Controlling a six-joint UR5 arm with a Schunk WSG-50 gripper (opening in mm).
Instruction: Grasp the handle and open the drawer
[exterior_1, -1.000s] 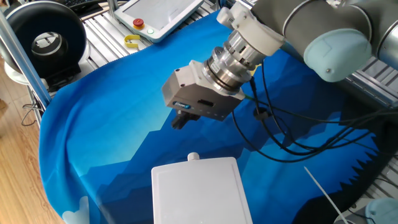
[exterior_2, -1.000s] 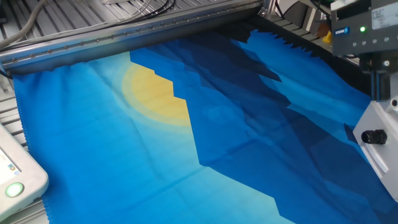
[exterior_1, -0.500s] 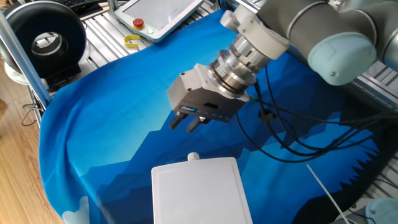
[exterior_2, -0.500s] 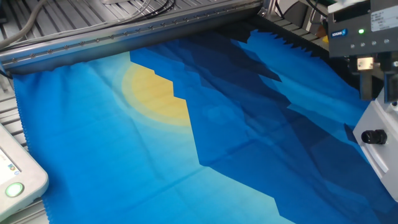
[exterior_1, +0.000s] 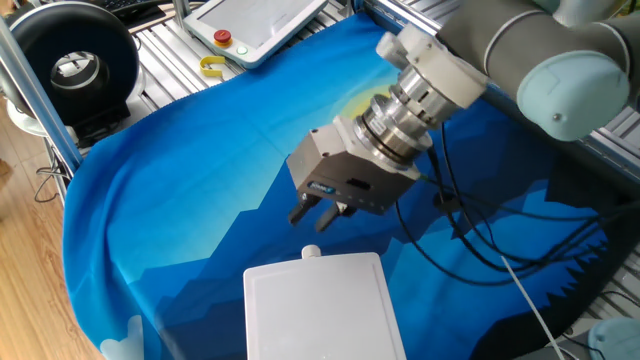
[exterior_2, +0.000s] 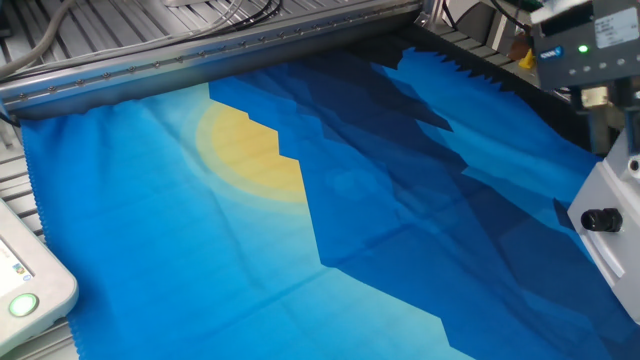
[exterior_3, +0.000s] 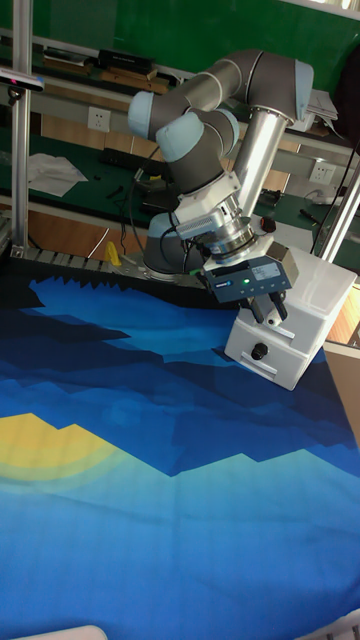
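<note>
The drawer sits shut in a flat-topped white box (exterior_1: 320, 305) at the near edge of the blue cloth, with its front (exterior_3: 262, 352) flush. The handle (exterior_1: 311, 252) is a small knob on that front. It looks white from above. My gripper (exterior_1: 313, 215) hangs tilted just above the handle and is open, its two dark fingers apart with nothing between them. In the tall fixed view the gripper (exterior_3: 263, 313) hovers over the box's front top edge. The other fixed view shows only its housing (exterior_2: 585, 40).
A white pendant (exterior_1: 255, 25) with a red button and a yellow tape dispenser (exterior_1: 212, 67) lie at the far left. A black round unit (exterior_1: 75, 65) stands beyond the cloth's left edge. Black cables (exterior_1: 470, 230) hang from the arm to the box's right.
The gripper has moved down and to the right, toward the box. Its fingertips now stand just above the handle. The box has not moved.
</note>
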